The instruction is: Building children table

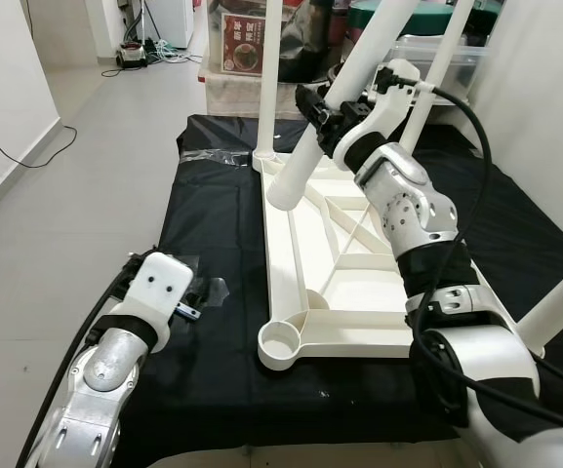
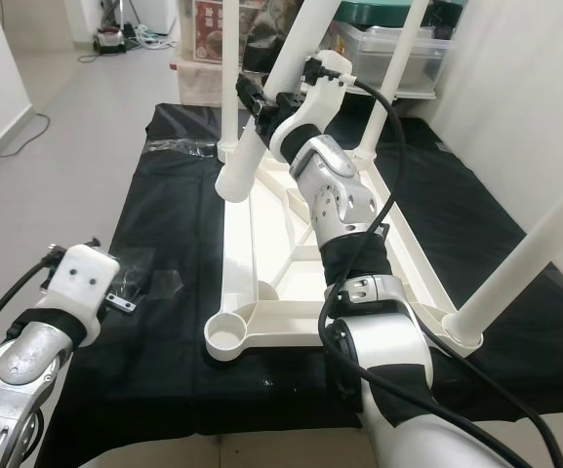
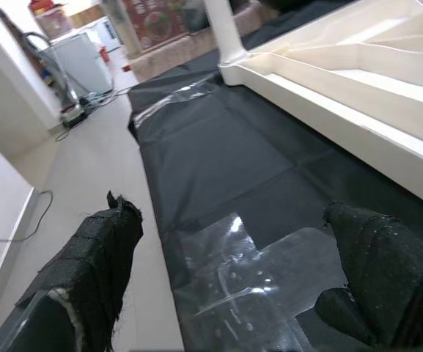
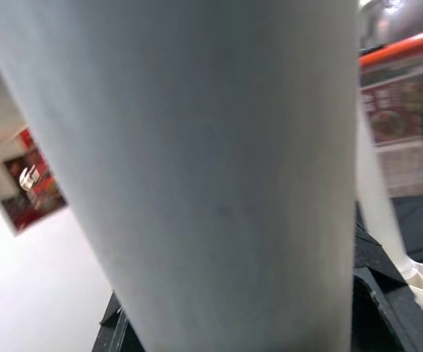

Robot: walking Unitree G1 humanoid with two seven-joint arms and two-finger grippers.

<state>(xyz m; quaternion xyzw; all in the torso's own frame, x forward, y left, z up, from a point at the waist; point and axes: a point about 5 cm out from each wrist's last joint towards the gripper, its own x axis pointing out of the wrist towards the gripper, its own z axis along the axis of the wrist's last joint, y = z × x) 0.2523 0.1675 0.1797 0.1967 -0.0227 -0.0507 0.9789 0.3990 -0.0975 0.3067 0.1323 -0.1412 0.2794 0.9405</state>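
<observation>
Three legs already stand in the upturned white tabletop [image 1: 359, 292], which lies on a black sheet [image 1: 213, 370] over a raised table. My right gripper [image 1: 326, 115] is clamped round the fourth leg [image 1: 315, 146], holding it tilted above the tabletop's far end, well away from the empty socket [image 1: 281, 343] at the near corner. My left gripper [image 3: 233, 279] hovers beside the tabletop with fingers spread wide over strips of clear tape on the sheet. As I judge it, the risks are the long leg swinging into a standing leg as I carry it toward the socket, or jamming if it enters at an angle.
</observation>
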